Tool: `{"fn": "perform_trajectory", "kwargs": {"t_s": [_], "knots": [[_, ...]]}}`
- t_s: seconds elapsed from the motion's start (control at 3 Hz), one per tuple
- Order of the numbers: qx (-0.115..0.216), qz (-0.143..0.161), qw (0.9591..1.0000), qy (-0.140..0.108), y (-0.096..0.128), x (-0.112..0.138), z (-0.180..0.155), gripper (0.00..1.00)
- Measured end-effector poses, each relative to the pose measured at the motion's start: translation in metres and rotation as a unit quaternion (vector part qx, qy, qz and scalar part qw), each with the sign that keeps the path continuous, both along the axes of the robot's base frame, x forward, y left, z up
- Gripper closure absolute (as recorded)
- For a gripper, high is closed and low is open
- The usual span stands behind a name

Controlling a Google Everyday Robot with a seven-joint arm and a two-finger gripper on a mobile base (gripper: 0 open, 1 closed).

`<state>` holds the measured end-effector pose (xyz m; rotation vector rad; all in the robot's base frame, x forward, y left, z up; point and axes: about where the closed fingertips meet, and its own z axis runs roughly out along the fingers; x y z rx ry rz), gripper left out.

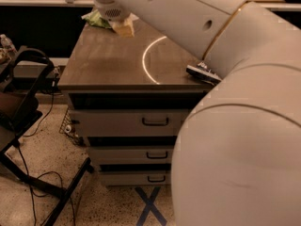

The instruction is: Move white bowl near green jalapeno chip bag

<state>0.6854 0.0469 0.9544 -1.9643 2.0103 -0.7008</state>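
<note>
My pincer [123, 29] sits in the upper left of the frame, low over the far end of a brown tabletop [103, 62]. It is shut, but I cannot tell whether it has hold of anything. My thick pale arm [197, 18] sweeps from there across the top of the frame and fills the whole right side, blocking much of the view. The green jalapeno chip bag [95, 19] lies crumpled just left of the pincer, at the far left corner of the tabletop. The white bowl is not plainly seen; a small pale patch shows right beside the pincer, but I cannot tell whether that is it. A bright curved reflection [146, 60] marks the middle of the tabletop. At the right edge a dark flat packet [203, 72] with pale markings pokes out from under my arm; its writing cannot be read. Below are three drawers [155, 122] with dark handles. On the speckled floor lie a blue tape cross [149, 207] and black cables [28, 192], with a black frame [23, 79] at the left.
</note>
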Motion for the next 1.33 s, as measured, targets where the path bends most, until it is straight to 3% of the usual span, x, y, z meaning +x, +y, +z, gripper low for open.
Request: {"fn": "perform_trajectory", "kwargs": {"t_s": [0.33, 0.67, 1.33], "knots": [[0.007, -0.019, 0.9983, -0.055, -0.02, 0.049, 0.051, 1.0], [0.028, -0.019, 0.9969, -0.071, -0.018, 0.049, 0.068, 1.0], [0.05, -0.033, 0.9949, -0.082, -0.019, 0.072, 0.053, 1.0]]}}
